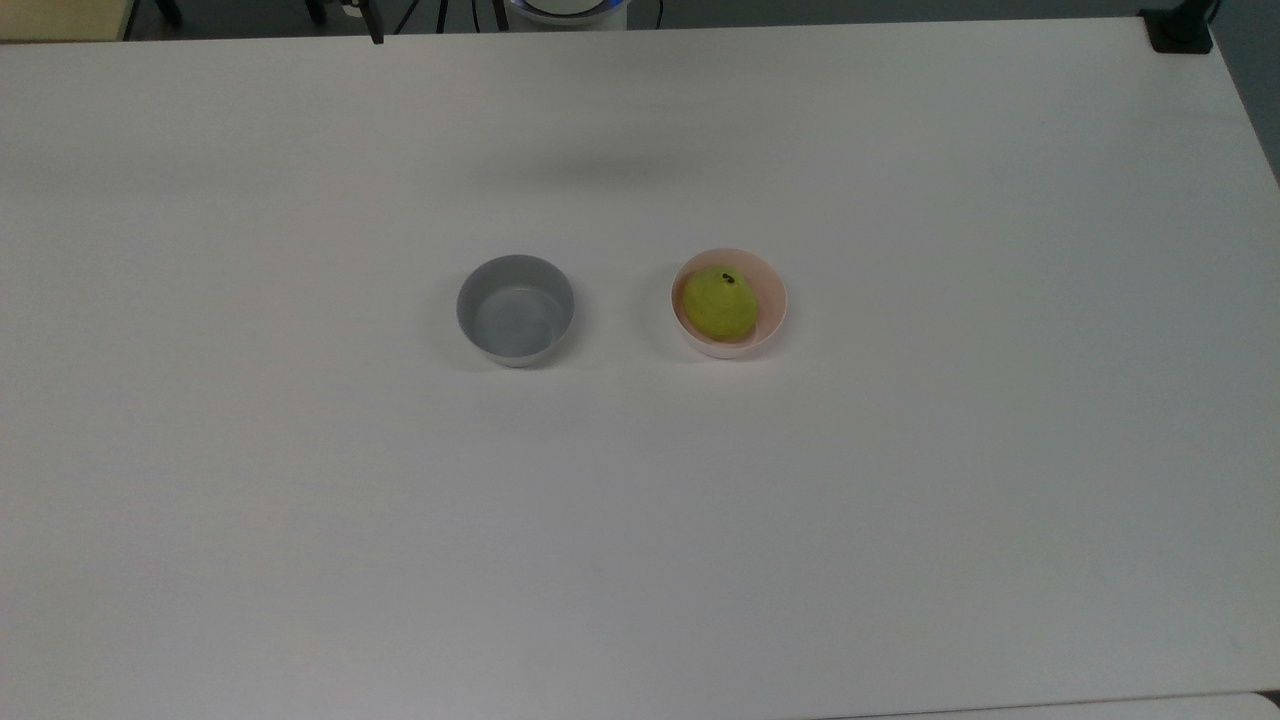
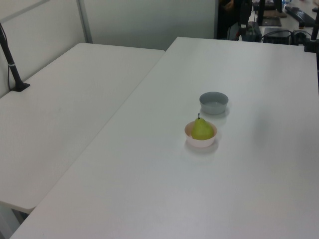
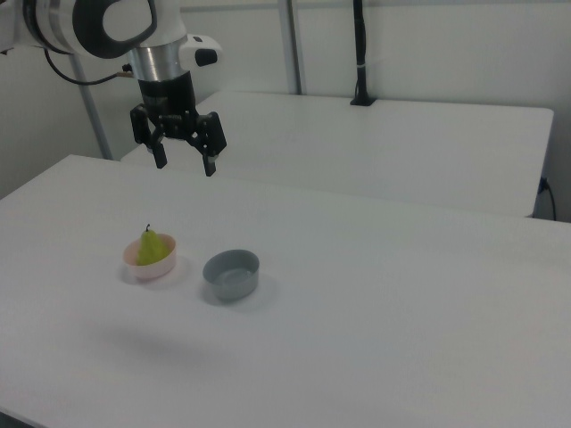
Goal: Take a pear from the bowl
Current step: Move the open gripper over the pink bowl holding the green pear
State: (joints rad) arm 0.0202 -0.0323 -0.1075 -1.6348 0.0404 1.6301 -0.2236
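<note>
A yellow-green pear [image 1: 718, 303] [image 2: 202, 129] [image 3: 152, 247] with a short dark stem stands in the pale pink bowl [image 1: 772, 300] [image 2: 201, 143] [image 3: 149, 268] near the middle of the white table. In the right view my gripper [image 3: 185, 162] hangs high above the table, up and a little to the right view's right of the pear. Its black fingers [image 3: 211, 165] are spread apart, open, with nothing between them, pointing down.
An empty grey bowl [image 1: 515, 309] [image 2: 214, 102] [image 3: 231, 273] of the same size sits beside the pink one. A second white table [image 2: 65, 104] [image 3: 393, 143] adjoins this one. A black clamp post [image 3: 359, 53] stands on it.
</note>
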